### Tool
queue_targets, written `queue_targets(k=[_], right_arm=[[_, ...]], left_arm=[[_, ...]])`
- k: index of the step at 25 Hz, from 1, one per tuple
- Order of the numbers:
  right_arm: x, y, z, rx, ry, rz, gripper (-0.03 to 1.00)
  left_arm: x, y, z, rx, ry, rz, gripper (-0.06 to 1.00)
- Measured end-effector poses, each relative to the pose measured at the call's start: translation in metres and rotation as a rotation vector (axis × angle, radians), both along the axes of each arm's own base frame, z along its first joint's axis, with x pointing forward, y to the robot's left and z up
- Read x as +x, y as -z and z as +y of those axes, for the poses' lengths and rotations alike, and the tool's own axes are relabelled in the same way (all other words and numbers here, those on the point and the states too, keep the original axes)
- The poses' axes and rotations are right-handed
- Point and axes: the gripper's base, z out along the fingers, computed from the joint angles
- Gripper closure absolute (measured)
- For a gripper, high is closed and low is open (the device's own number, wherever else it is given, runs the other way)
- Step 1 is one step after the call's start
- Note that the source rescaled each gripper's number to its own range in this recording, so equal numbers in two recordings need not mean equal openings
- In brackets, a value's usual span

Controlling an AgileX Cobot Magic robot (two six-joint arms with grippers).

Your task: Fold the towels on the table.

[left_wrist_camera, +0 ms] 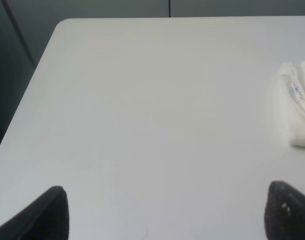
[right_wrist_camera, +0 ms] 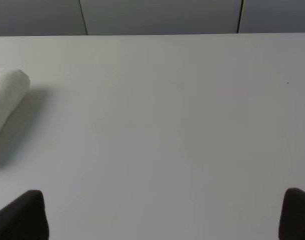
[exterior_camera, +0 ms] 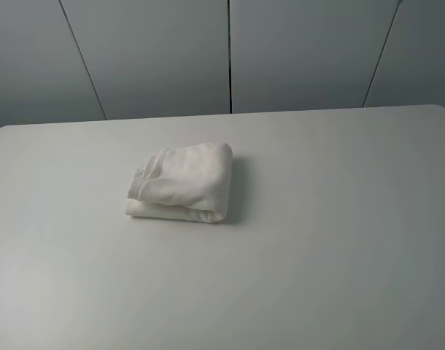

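Looking done, operator: your white terry-cloth towel [exterior_camera: 182, 184] sits folded in a compact bundle left of centre on the plain white tabletop [exterior_camera: 339, 240]. Both jaws spread wide, empty, well apart from it. Next, maybe just tidy that loose left edge.

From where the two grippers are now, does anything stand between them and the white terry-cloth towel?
Nothing visible does. The folded white terry-cloth towel lies alone on the plain white table; only bare tabletop shows ahead of the open left gripper and right gripper.
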Motion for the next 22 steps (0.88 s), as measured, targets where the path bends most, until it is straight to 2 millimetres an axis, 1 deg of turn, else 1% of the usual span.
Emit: queue_targets(k=[22], right_arm=[[0.0,0.0,0.0,0.0,0.0,0.0,-0.03]], left_arm=[[0.0,0.0,0.0,0.001,0.0,0.0,-0.06]])
